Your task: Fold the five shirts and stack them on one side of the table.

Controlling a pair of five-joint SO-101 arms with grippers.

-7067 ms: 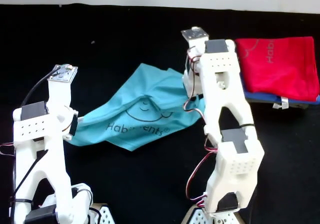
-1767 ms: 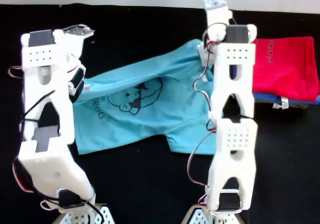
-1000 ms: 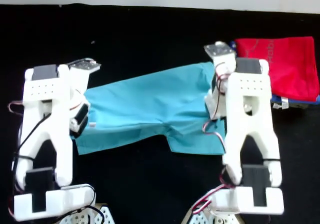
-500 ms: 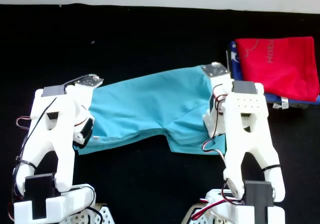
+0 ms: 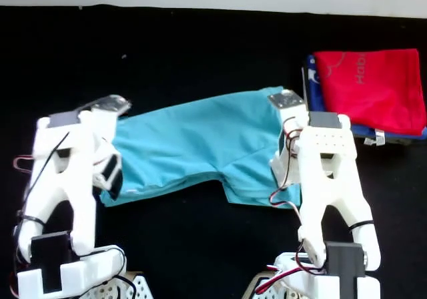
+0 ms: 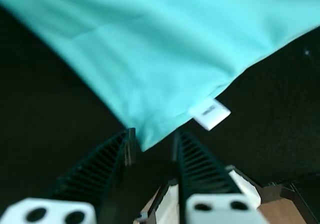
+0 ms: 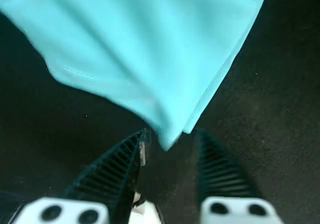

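Note:
A teal shirt (image 5: 193, 145) lies spread across the middle of the black table (image 5: 200, 52), plain side up. My left arm (image 5: 70, 162) stands over its left end and my right arm (image 5: 320, 165) over its right end. In the left wrist view my left gripper (image 6: 151, 145) is open, with a corner of the teal shirt (image 6: 160, 59) and its white label (image 6: 210, 114) lying at the fingertips. My right gripper (image 7: 170, 141) is open too, a folded corner of the teal shirt (image 7: 145, 49) between its tips.
A folded red shirt (image 5: 373, 89) rests on a folded blue shirt (image 5: 311, 79) at the back right of the table. Bare black cloth runs along the back and the front middle. The arm bases (image 5: 73, 275) stand at the near edge.
Both arms came down and drew back toward the near edge. The teal shirt, held up with its print showing before, now lies flat with the plain side up.

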